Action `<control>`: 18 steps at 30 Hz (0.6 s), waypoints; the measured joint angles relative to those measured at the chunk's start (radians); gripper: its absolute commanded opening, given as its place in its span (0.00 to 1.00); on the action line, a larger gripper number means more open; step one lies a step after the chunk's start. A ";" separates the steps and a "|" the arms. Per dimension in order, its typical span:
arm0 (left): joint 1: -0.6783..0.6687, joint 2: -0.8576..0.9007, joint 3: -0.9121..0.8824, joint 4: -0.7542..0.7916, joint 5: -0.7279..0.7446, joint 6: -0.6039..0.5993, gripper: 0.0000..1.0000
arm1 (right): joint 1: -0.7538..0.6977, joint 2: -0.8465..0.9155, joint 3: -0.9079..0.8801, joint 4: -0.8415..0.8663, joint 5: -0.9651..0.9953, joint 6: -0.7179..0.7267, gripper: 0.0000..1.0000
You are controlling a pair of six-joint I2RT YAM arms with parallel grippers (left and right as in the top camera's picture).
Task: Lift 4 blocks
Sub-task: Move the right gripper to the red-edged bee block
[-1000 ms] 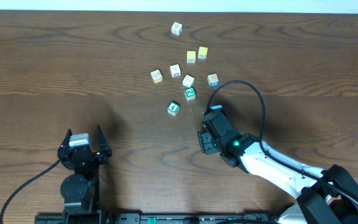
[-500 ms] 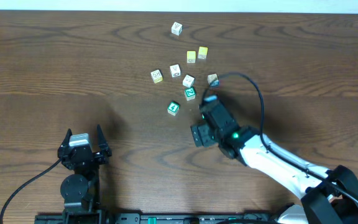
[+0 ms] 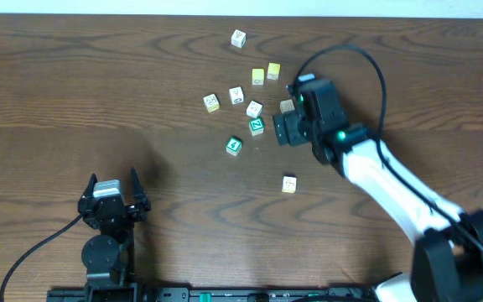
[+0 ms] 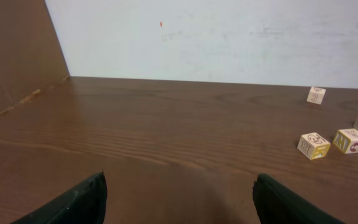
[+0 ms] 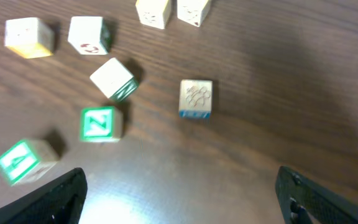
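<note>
1. Overhead view, task items: the green "N" block [image 3: 257, 126], the second green block [image 3: 234, 145] and the blue-edged block [image 3: 287, 106] sit in the cluster at the far middle of the table [image 3: 74, 101]. The cream block [image 3: 288, 184] lies alone, nearer the robot and well apart from the cluster.
2. Handling, as we judge it: these are small wooden cubes, so light, rigid and not fragile. Their smooth printed faces could slip or twist in a skewed pinch.
3. Where to grip: we would take each across two opposite flat faces, never the corners. A white-faced cube [image 3: 254, 108] sits near the "N" block and crowds it.
4. Right gripper [image 5: 180, 179]: the fingers are spread wide with nothing between them. It hovers with the blue-edged block just ahead.
5. Left gripper [image 4: 179, 190]: the fingers are spread and empty. It is parked near the robot's edge, far from every block.
6. Change from a second ago: the right arm was down where the cream block now lies, and that block was not visible on the table then. The arm has since swung up to the cluster; the cluster blocks and the left arm are unmoved.
</note>
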 measured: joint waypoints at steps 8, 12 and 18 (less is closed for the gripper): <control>0.000 0.000 0.000 0.000 0.000 0.000 0.75 | -0.002 0.311 0.284 -0.061 -0.016 -0.021 0.83; 0.000 0.000 0.000 0.000 0.000 0.000 0.75 | -0.005 0.397 0.359 -0.066 -0.007 -0.008 0.79; 0.000 0.000 0.000 0.000 0.000 0.000 0.75 | -0.024 0.427 0.364 -0.113 0.021 0.013 0.79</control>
